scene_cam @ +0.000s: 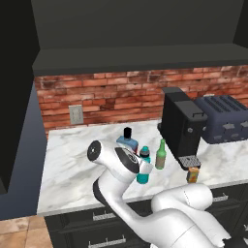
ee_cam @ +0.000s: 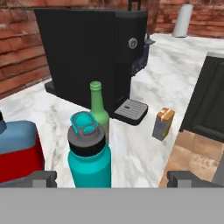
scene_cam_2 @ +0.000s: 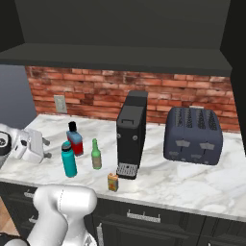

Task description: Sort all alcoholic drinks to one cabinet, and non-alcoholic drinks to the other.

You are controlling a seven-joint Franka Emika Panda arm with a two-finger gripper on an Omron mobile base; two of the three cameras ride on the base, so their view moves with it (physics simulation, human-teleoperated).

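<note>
Drinks were grouped on the marble counter (scene_cam_2: 202, 187) in front of the brick wall. The teal bottle (ee_cam: 89, 153) was seen upright and closest to the hand camera, framed between the two dark fingertips (ee_cam: 41, 178), which stood wide apart with nothing held. The gripper (scene_cam_2: 46, 148) was seen at the left of the right base view, just beside the teal bottle and apart from it. The green bottle (scene_cam_2: 96, 154) stood just behind the teal one, and the blue flask (scene_cam_2: 74, 139) with its red label was placed near the wall side. The orange carton (scene_cam_2: 113, 182) was found near the counter's front edge, close to the drip tray of the black coffee machine (scene_cam_2: 131, 134). A dark toaster (scene_cam_2: 193, 135) was set further right.
</note>
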